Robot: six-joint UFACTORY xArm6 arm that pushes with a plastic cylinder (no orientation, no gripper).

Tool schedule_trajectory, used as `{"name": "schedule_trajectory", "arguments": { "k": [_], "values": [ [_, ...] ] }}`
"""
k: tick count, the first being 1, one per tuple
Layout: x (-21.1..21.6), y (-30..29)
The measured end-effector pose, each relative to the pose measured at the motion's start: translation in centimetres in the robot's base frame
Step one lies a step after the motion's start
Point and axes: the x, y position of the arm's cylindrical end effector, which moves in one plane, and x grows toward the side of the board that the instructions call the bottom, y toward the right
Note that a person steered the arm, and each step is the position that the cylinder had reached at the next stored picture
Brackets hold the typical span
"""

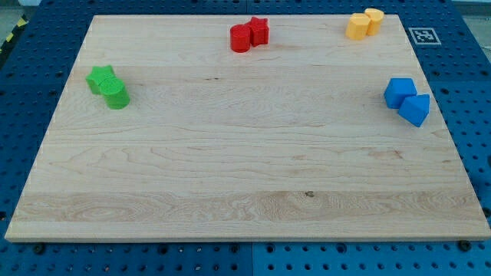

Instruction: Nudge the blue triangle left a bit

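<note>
Triangle (pixel 415 110), blue, touching blue cube (pixel 400 91); my tip unseen

Rod and my tip are not seen anywhere. Shapes of the paired yellow blocks (pixel 364 24) are perhaps too small to be made out. Blue pegboard (pixel 460 61) is cut off at all edges.

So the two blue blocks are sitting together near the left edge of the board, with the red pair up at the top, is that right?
Not quite: the camera view shows the two blue blocks together near the board's right edge, not the left. The red pair is indeed at the top. My tip does not show.
</note>
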Motion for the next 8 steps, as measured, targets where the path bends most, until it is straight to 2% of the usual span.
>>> {"name": "schedule_trajectory", "arguments": {
  "k": [3,4,5,6,7,8],
  "values": [
    [-1.0,0.0],
    [-6.0,0.0],
    [-9.3,0.0],
    [-10.8,-3.0],
    [-10.0,-7.3],
    [-9.1,-8.7]
  ]
}}
